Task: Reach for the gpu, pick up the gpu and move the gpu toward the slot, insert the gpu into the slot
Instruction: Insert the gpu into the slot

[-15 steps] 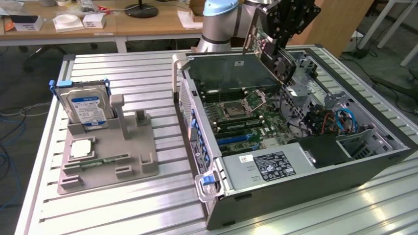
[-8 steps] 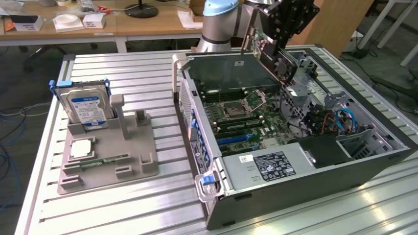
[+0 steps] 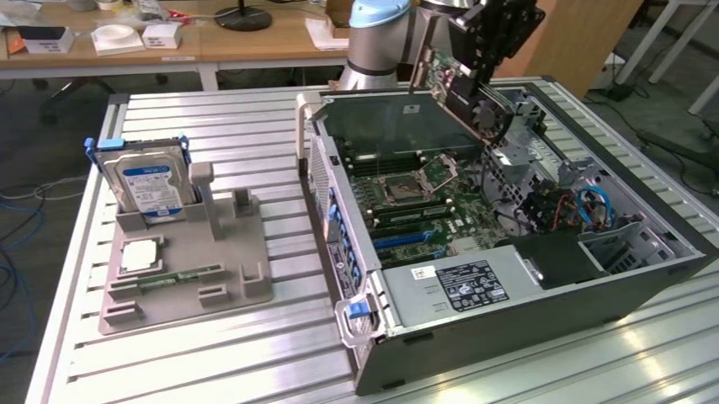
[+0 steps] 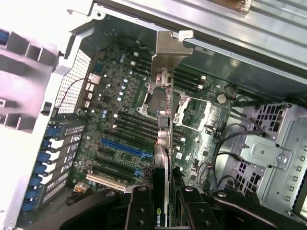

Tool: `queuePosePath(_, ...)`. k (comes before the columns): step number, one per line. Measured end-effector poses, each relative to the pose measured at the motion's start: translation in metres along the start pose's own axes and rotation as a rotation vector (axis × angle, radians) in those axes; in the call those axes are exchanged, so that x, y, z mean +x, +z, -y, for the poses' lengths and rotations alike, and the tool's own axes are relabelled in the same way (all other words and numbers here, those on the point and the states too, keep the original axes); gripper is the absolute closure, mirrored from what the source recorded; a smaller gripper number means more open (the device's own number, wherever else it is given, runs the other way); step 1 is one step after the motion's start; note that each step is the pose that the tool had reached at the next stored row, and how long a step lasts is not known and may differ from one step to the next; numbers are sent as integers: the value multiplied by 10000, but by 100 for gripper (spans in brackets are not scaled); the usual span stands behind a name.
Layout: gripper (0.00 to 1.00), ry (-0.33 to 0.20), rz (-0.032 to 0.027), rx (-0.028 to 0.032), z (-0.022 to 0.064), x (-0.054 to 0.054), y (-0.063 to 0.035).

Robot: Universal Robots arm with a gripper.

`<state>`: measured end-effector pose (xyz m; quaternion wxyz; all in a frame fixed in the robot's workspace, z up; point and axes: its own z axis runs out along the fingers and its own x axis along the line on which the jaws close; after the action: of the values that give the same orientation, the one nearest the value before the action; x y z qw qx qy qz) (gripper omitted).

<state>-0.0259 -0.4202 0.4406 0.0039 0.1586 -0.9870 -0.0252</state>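
Gripper (image 3: 490, 52) clamped on the graphics card (image 3: 463, 94), which hangs at its 7 o'clock in the exterior view, above the open computer case (image 3: 528, 328). Card: green board, black fan, silver end bracket; blue slot (image 3: 402, 240) at its 6 o'clock, well apart.

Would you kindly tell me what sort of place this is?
Probably a robotics lab: the gripper holds the gpu over an open computer case on a slatted metal table, with a fixture of spare parts beside it and wooden desks behind.
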Motion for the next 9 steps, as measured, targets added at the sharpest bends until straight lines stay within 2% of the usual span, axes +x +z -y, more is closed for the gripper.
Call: queuePosePath(9, 74, -1482, -75, -1, 0, 0, 8)
